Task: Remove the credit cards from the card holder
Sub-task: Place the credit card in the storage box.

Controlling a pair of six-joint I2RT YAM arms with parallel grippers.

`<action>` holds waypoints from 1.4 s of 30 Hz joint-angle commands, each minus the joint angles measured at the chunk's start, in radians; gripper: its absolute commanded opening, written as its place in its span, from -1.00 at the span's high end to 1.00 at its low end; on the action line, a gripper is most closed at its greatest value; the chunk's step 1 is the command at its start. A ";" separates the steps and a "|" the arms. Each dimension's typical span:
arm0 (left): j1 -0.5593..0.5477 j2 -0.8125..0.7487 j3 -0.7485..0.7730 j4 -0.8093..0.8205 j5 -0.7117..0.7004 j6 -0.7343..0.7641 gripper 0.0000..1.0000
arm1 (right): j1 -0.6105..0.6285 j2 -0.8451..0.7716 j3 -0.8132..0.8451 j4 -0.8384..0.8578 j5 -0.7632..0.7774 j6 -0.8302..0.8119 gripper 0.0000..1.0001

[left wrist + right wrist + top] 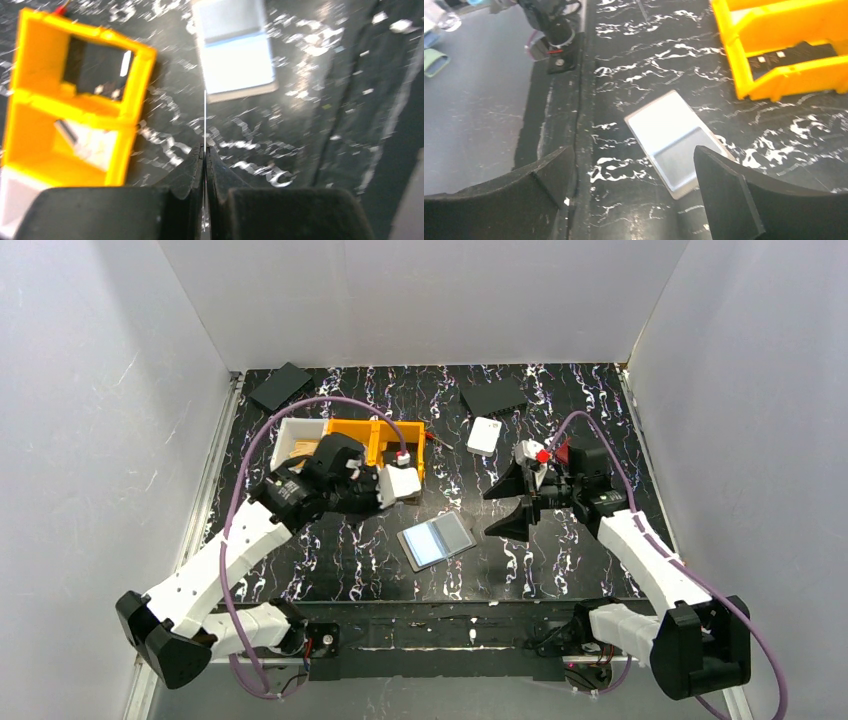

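Note:
The card holder [437, 539] lies open and flat on the black marbled table, one inner face pale blue and the other grey. It also shows in the left wrist view [235, 50] and the right wrist view [674, 135]. My left gripper [386, 490] is shut on a pale credit card [403, 483], held above the table just in front of the orange bin. In the left wrist view the card [205, 115] shows edge-on as a thin white line rising from the closed jaws [205, 148]. My right gripper [495, 512] is open and empty just right of the holder, which lies ahead of it in its wrist view [631, 155].
An orange bin [375, 435] with a white section [298, 435] stands behind the left gripper; it shows in both wrist views [125, 115] [774, 30]. A small white case [484, 436] and two black flat items [282, 386] [494, 397] lie at the back.

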 commanded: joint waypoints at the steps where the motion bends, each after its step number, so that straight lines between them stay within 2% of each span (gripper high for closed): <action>1: 0.141 0.009 0.059 -0.046 -0.107 0.257 1.00 | -0.043 0.023 0.029 -0.111 0.058 -0.159 -0.97; 4: 0.252 0.095 0.123 -0.042 -0.021 0.304 1.00 | -0.052 0.040 0.057 -0.237 0.109 -0.282 -0.97; 8: 0.376 0.212 0.186 -0.021 0.076 0.350 1.00 | -0.070 -0.010 0.010 -0.188 0.120 -0.232 -0.97; 13: 0.453 0.333 0.238 0.029 0.133 0.413 1.00 | -0.099 -0.020 -0.014 -0.135 0.072 -0.178 -0.97; 18: 0.503 0.422 0.279 0.047 0.208 0.468 1.00 | -0.108 -0.010 -0.013 -0.132 0.070 -0.175 -0.97; 28: 0.549 0.560 0.296 0.069 0.187 0.513 1.00 | -0.131 0.015 -0.018 -0.113 0.039 -0.145 -0.97; 42: 0.612 0.615 0.257 0.104 0.246 0.513 1.00 | -0.154 0.017 -0.029 -0.078 0.000 -0.099 -0.97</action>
